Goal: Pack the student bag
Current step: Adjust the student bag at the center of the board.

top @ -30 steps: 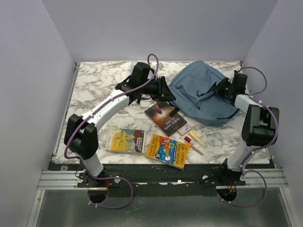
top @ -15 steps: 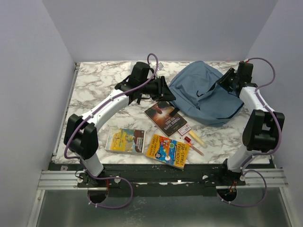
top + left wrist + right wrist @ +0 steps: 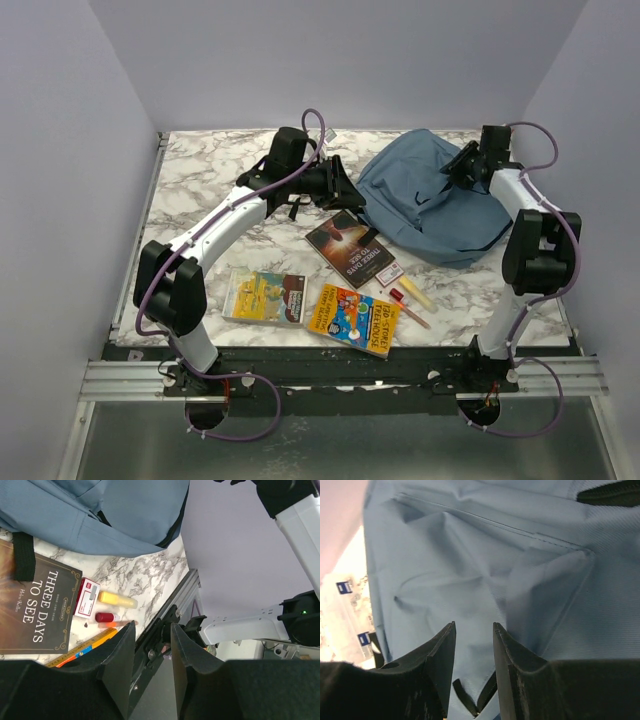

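No item looks packed yet: the soft dusty-blue fabric backpack (image 3: 430,205) lies at the far right of the marble-patterned table (image 3: 200,180), with three printed books (image 3: 355,318) and small red and yellow tubes (image 3: 410,293) outside it, while the left gripper (image 3: 152,635) and right gripper (image 3: 474,635) have their jaws apart, empty.

So the blue backpack (image 3: 428,205) is flopped at the back right of the marble counter (image 3: 200,180). The right end effector (image 3: 458,166) is over its far edge, and the left end effector (image 3: 343,185) is just beside it. A dark book (image 3: 350,250), yellow book (image 3: 265,296) and orange book (image 3: 353,318) lie nearer.
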### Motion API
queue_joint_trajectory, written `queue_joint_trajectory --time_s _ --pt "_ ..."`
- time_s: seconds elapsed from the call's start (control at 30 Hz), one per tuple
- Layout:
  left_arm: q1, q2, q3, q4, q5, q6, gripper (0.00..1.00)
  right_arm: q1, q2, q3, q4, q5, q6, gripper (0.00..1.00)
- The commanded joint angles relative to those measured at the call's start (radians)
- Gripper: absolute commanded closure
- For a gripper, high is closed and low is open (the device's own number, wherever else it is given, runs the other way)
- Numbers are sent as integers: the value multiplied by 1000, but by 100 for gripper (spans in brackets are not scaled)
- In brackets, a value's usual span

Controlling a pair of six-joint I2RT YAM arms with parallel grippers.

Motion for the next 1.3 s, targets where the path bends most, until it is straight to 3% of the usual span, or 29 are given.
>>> queue_joint_trajectory --time_s 0.0,0.27,0.5,0.6,0.73,0.9,1.13,1.27 --pt "2 -10 19 28 38 -9 63 -6 21 -21 -31 84 19 60" --pt "2 -8 16 33 35 -9 62 -6 52 -17 -66 218 4 60" --pt "2 -1 12 40 44 -17 62 -7 97 -27 41 188 16 55" --pt "2 -4 10 40 40 -14 61 -8 147 17 -6 198 46 55" --pt "4 -1 11 40 40 -14 61 -7 154 14 17 254 22 44" --pt "4 7 9 43 44 -17 61 -5 196 24 44 234 -6 43" --pt "4 15 7 46 38 -8 60 -6 165 -128 343 3 50 50" --pt "4 25 16 42 20 30 53 -10 83 -216 487 -92 78 68"
